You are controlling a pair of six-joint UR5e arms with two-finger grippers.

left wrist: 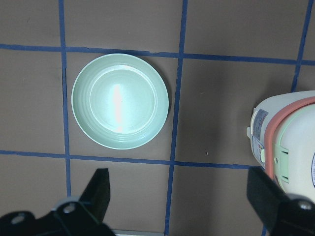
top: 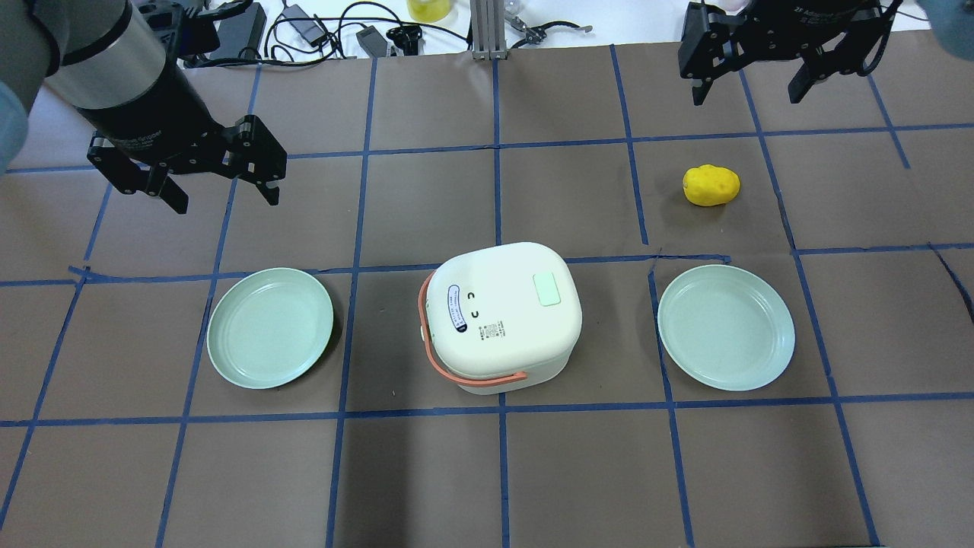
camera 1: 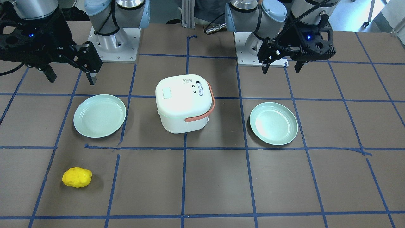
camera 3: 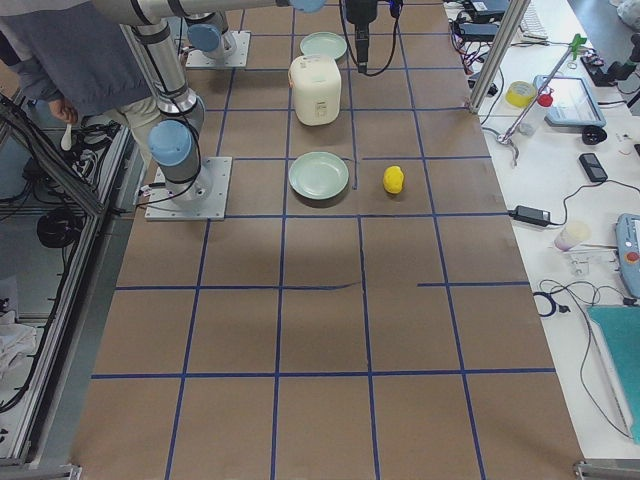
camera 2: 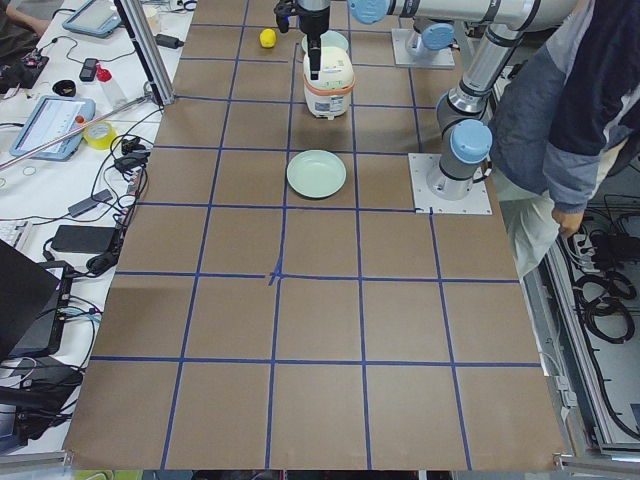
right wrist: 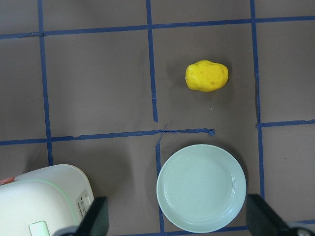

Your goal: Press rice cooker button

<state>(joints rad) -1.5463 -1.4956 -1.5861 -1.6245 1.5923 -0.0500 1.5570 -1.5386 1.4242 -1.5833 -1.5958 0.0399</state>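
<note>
The white rice cooker with an orange handle stands at the table's middle, lid shut; it also shows in the overhead view. A pale green square button sits on its lid and also shows from overhead. My left gripper is open and empty, raised above the table to the far left of the cooker. My right gripper is open and empty, high over the far right. The left wrist view shows the cooker's handle side. The right wrist view shows a lid corner.
A pale green plate lies left of the cooker and another plate lies right of it. A yellow potato-like object lies beyond the right plate. A person stands behind the robot bases.
</note>
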